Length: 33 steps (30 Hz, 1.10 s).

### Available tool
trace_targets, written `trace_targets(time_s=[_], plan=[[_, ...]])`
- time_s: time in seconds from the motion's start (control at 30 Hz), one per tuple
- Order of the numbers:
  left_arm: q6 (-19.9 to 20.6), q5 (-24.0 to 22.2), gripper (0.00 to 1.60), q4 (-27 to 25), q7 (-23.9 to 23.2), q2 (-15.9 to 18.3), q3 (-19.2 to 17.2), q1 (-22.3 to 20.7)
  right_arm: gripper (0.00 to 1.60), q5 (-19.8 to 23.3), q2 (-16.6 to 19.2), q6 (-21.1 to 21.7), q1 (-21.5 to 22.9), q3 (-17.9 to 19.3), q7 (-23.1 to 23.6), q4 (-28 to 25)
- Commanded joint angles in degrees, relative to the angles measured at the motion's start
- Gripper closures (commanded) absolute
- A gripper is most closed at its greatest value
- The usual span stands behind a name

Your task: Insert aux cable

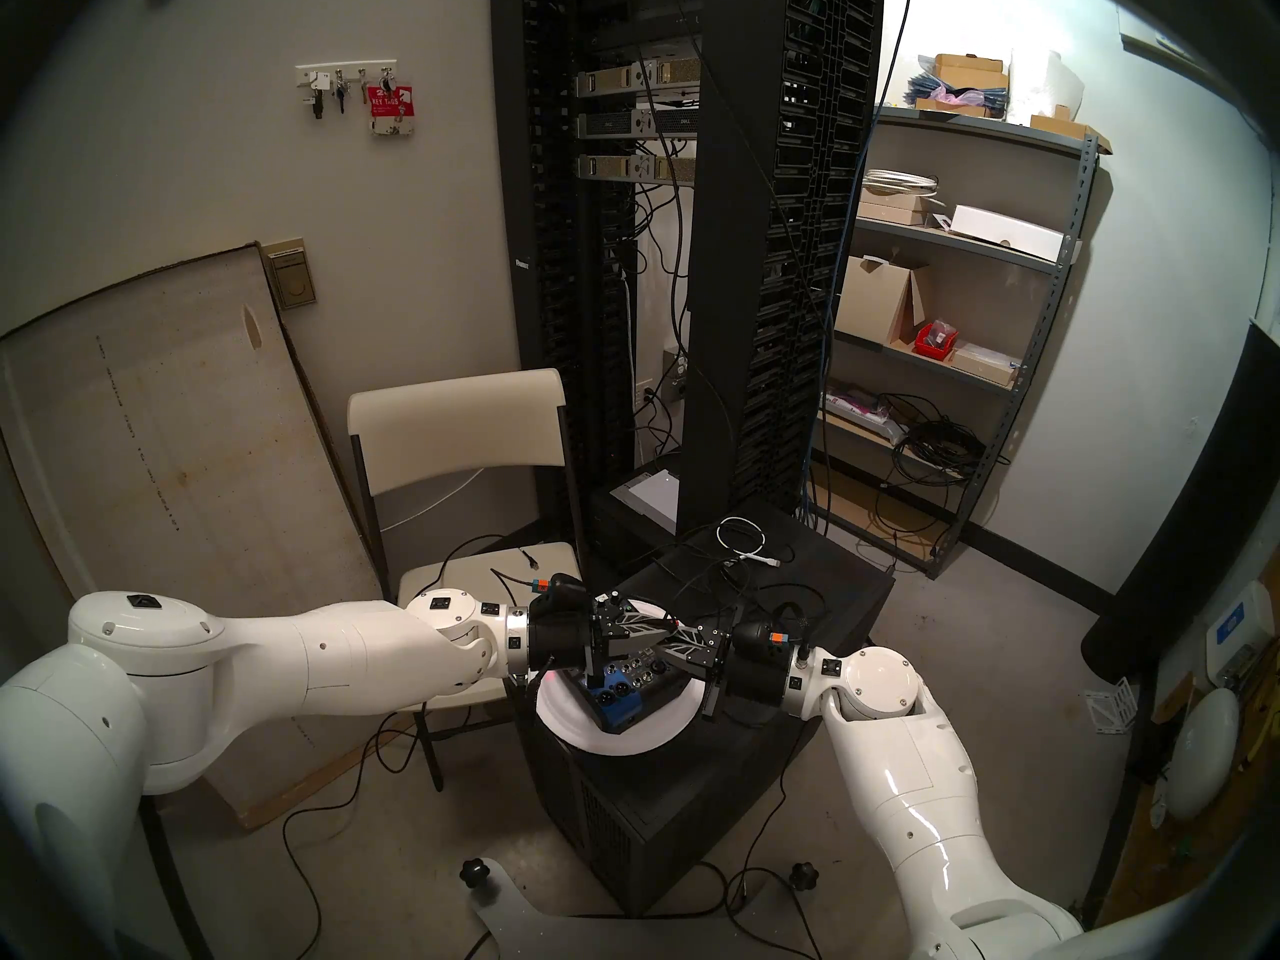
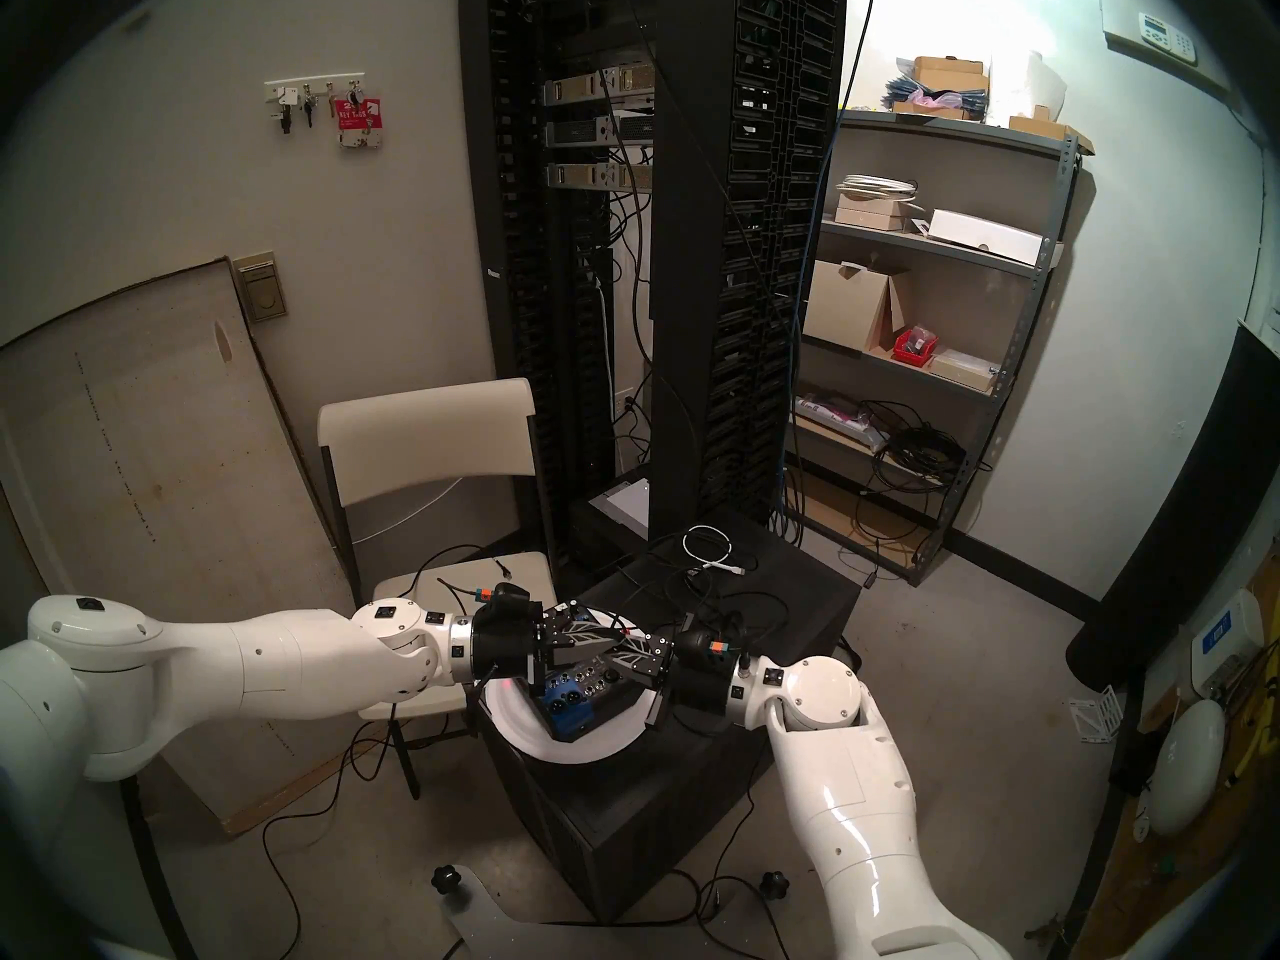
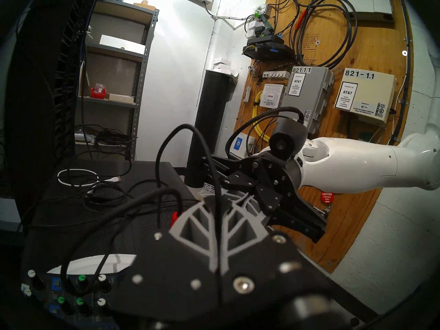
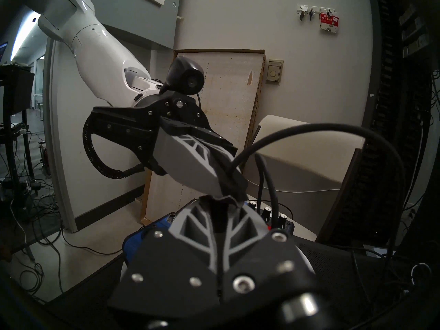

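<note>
Left hand (image 3: pixel 217 201) and right hand (image 4: pixel 222 198) tip to tip above audio mixer (image 1: pixel 627 692), both pressed together, pinching aux cable (image 3: pixel 166 141).

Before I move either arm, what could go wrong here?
1. The left gripper and right gripper meet tip to tip, both shut; the left pinches the aux cable. Pulling apart may yank the cord or knock fingers.
2. The mixer sits on a white plate; pushing a plug in could slide it.
3. The red-banded plug has its cord looping close by, which could snag.
</note>
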Motion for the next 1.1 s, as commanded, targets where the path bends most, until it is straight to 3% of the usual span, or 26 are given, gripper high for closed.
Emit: trace_targets(time_s=[0.0, 1.07], plan=[[0.22, 0.48, 1.6, -0.52, 0.32, -0.28, 0.54, 0.29, 1.6, -1.08, -0.08, 0.38, -0.7, -0.81, -0.16, 0.52], [0.33, 5.1, 1.6, -2.25, 5.64, 0.57, 4.37, -0.41, 1.6, -2.97, 0.52, -0.35, -2.4, -1.79, -2.56, 0.72]])
